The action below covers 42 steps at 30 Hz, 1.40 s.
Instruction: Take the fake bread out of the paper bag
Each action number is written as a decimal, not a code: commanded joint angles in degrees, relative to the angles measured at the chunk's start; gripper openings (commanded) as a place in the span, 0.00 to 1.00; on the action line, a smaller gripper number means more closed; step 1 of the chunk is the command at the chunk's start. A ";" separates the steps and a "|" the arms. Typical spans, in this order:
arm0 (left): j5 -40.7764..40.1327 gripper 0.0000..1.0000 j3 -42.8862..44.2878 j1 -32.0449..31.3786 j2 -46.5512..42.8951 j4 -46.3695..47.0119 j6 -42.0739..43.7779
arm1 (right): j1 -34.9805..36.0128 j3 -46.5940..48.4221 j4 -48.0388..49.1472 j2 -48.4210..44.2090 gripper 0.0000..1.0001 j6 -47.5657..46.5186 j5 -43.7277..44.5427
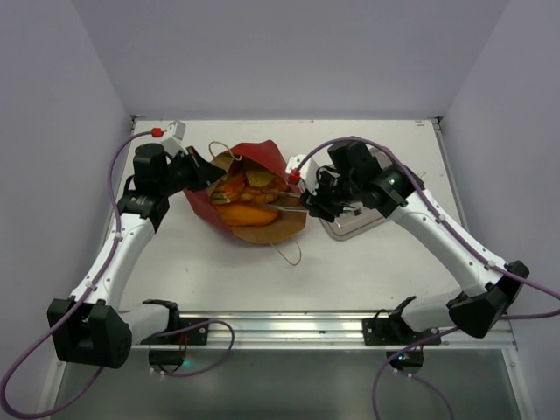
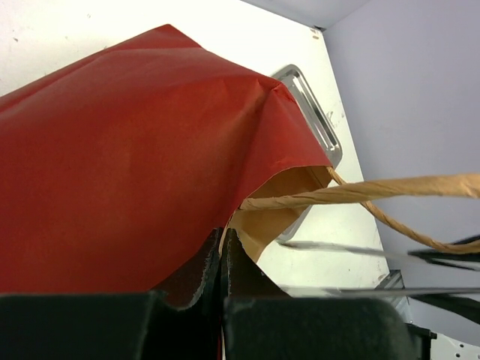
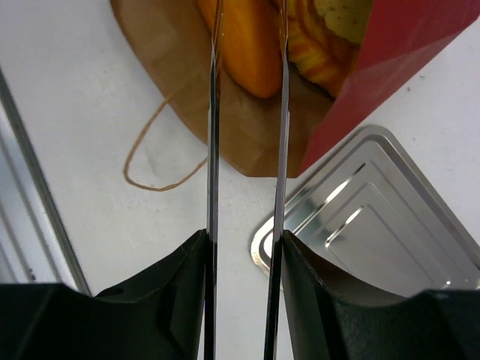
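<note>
- Pinching the upper lip of the paper bag (image 1: 210, 203) with the left gripper (image 2: 223, 244), jaws pressed tight together on the red paper at the bag's far-left side. Judged as anchoring: propping the mouth open and stopping any slide under a pull.
- Lying on its side with the mouth turned toward the right arm and the brown lining showing. Better suited to a low, sideways reach than to a dig from above.
- Sitting wholly inside the bag, just within the mouth: the fake bread (image 1: 241, 210), with an orange roll (image 3: 247, 45) nearest the opening and a yellow-striped piece (image 3: 311, 45) beside it, closer to the red wall. None out yet.
- Clamping the metal tongs (image 3: 212, 150) with the right gripper (image 3: 244, 240), fingers partway closed against the outer faces of the two blades, with nothing else in hand.
- Reaching into the bag's mouth with the blades apart, straddling the end of the orange roll. Cannot tell whether either blade touches it.
- Waiting just beside the bag's mouth, on its right: the steel tray (image 3: 375, 225), probably as the landing spot for each piece.
- Trailing from the bag's near lip onto the table: a string handle (image 3: 150, 150), clear of the blades but worth avoiding on the way out.
- Calling next, most likely, for a squeeze on the roll and then a straight draw out of the mouth.
</note>
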 commanded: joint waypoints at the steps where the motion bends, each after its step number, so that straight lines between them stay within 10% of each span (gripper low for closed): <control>1: 1.46 0.00 -0.70 -0.40 -1.86 3.75 -2.00 | 2.28 2.77 4.48 2.46 0.45 -3.09 11.33; 42: 4.00 0.00 -0.44 -0.49 -5.11 4.98 -10.44 | 15.99 -5.48 23.20 13.10 0.39 -13.02 41.23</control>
